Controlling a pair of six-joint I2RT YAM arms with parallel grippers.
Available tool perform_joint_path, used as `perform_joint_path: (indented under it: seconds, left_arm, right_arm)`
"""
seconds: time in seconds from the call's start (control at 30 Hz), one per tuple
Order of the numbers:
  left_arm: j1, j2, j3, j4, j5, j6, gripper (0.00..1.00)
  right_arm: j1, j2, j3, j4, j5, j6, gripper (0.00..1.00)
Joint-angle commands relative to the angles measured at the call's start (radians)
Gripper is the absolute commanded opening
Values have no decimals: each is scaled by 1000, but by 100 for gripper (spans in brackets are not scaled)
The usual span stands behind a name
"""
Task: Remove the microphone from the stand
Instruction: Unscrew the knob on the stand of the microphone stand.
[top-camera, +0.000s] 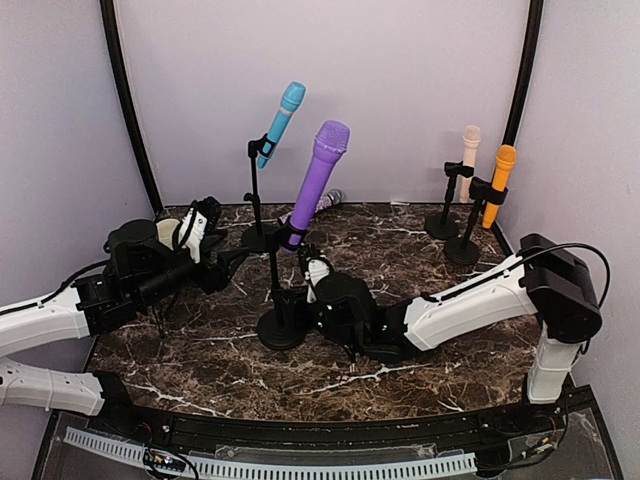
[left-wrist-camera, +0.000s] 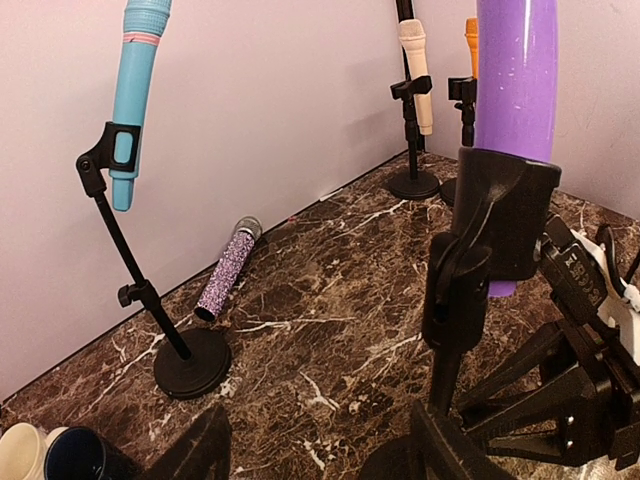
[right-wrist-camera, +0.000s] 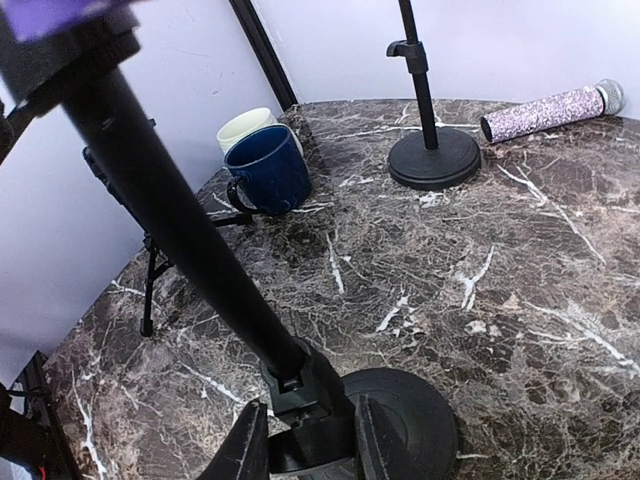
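A purple microphone (top-camera: 318, 180) sits tilted in the clip of a black stand with a round base (top-camera: 282, 328) at the table's middle. In the left wrist view the microphone (left-wrist-camera: 515, 80) rises out of the clip (left-wrist-camera: 495, 230) at the right. My right gripper (top-camera: 318, 285) is shut on the stand's lower joint (right-wrist-camera: 310, 385), its fingers (right-wrist-camera: 245, 445) on either side just above the base (right-wrist-camera: 400, 420). My left gripper (top-camera: 235, 262) is open and empty, left of the stand, with its jaws (left-wrist-camera: 330, 450) wide apart and low, short of the clip.
A blue microphone (top-camera: 280, 122) stands on its stand at the back. Beige (top-camera: 469, 160) and orange (top-camera: 497, 182) microphones stand at the back right. A glittery microphone (top-camera: 325, 200) lies by the back wall. A blue mug (right-wrist-camera: 265, 170), a white mug and a small tripod (right-wrist-camera: 150, 270) are at the left.
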Motion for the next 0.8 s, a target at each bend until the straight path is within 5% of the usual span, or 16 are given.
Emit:
perform_joint_path:
  seconds: [0.0, 0.17, 0.33, 0.63, 0.77]
  left_arm:
    - [-5, 4, 7, 18, 7, 13, 62]
    - [-5, 6, 7, 18, 7, 11, 62]
    - [-6, 5, 7, 18, 9, 10, 62]
    - [-6, 5, 8, 18, 13, 9, 62]
    - [-6, 2, 7, 19, 39, 10, 62]
  right_arm:
    - [12, 7, 22, 36, 47, -86, 16]
    - [14, -48, -16, 67, 30, -62, 45]
    - [9, -125, -90, 71, 22, 9, 63]
    - [-56, -184, -207, 108, -163, 334, 70]
    - [-61, -194, -237, 165, -222, 349, 74]
